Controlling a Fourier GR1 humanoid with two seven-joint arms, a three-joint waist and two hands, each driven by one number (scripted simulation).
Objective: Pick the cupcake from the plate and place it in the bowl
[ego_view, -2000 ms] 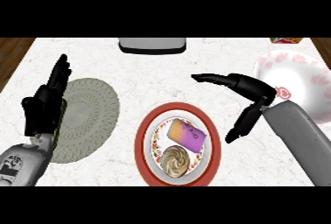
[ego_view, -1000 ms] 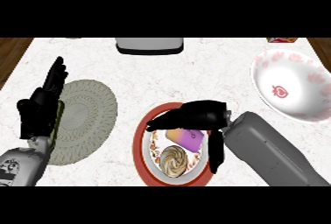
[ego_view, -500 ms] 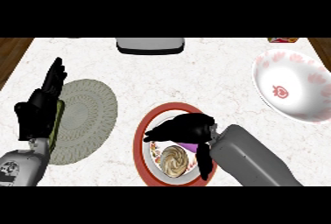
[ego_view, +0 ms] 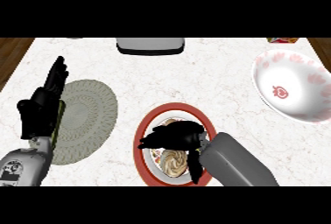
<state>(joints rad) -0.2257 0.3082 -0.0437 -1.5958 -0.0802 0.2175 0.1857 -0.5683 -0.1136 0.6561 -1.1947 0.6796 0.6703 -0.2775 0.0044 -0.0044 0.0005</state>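
Down on the red-rimmed plate (ego_view: 174,106), right hand (ego_view: 176,136) curled round the hidden purple-and-orange block; bowl (ego_view: 292,65) well apart.

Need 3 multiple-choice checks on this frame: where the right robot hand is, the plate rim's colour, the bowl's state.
1. The right robot hand is:
A. inside the bowl
B. over the plate
C. out of view

2. The plate's rim is:
A. blue
B. green
C. red

3. The bowl is:
A. upright with nothing in it
B. upside down
C. lying on its side

Key:
1 B: the hand covers the plate's upper part.
2 C: a red ring runs round the plate.
3 A: its white inside, with a red mark, shows bare.
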